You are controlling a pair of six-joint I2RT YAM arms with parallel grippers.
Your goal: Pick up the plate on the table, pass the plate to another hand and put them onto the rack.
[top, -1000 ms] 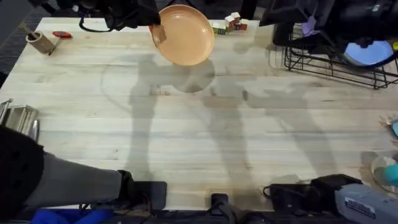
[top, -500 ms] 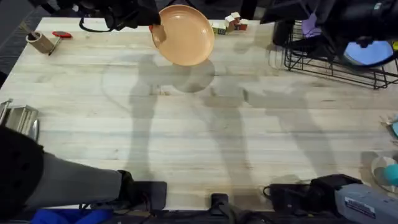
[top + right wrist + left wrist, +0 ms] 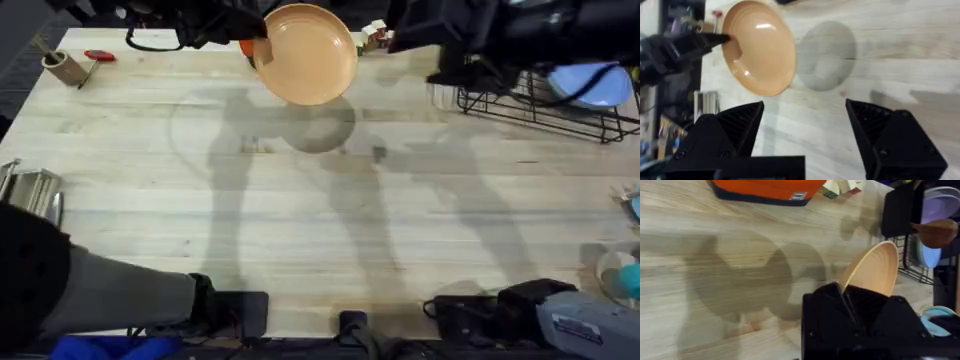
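Scene: a pale wood table (image 3: 330,220) seen from above; two robot arms reach toward its far edge
Plate: a glossy orange plate (image 3: 305,53) hangs in the air over the table's far middle, tilted; its round shadow lies on the wood just below it
Left gripper: the left gripper (image 3: 849,296) is clamped on the plate's rim; from the left wrist view the plate (image 3: 871,272) rises edge-on out of its black fingers
Right gripper: the right gripper (image 3: 805,125) has its two black fingers spread wide and grips nothing; from the right wrist view the plate (image 3: 759,47) sits ahead of it, apart from both fingers
Rack: a black wire rack (image 3: 540,100) stands at the table's far right; a light blue plate (image 3: 592,85) already rests in it
Done so far: the plate is off the table and held up for passing
Left to do: by my judgement the handover is about to happen; the right gripper has yet to close on the plate, the left has yet to let go, and the plate has yet to go into a rack slot
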